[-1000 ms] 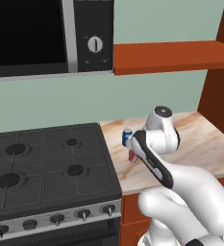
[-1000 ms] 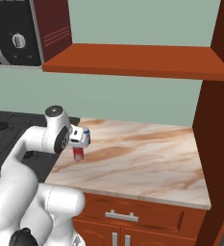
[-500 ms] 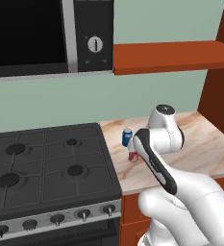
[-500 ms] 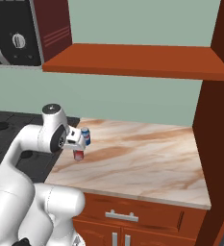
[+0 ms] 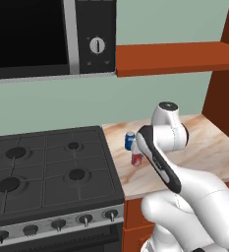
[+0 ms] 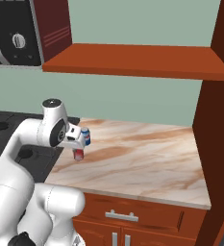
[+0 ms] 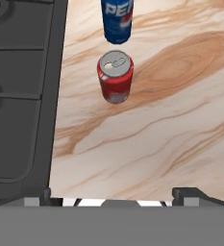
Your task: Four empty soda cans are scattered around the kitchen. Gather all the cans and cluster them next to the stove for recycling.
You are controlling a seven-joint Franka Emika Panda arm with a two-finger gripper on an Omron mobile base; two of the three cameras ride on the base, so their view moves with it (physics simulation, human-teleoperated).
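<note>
Two soda cans stood upright on the beige marbled counter (image 6: 147, 158), just right of the stove (image 5: 47, 172).

A red can (image 7: 116, 77) sat nearer the counter's front and a blue can (image 7: 117, 20) close behind it, the two apart by a small gap. The gripper (image 7: 118, 196) hung above them with its jaws spread wide and holding nothing. Overhead were a black microwave (image 5: 52, 37) and a reddish-brown shelf (image 6: 132, 60).

Pale green wall (image 6: 132, 93), reddish-brown shelf (image 6: 132, 60) above a beige marbled counter (image 6: 147, 158); black microwave (image 5: 47, 37) at far left.
</note>
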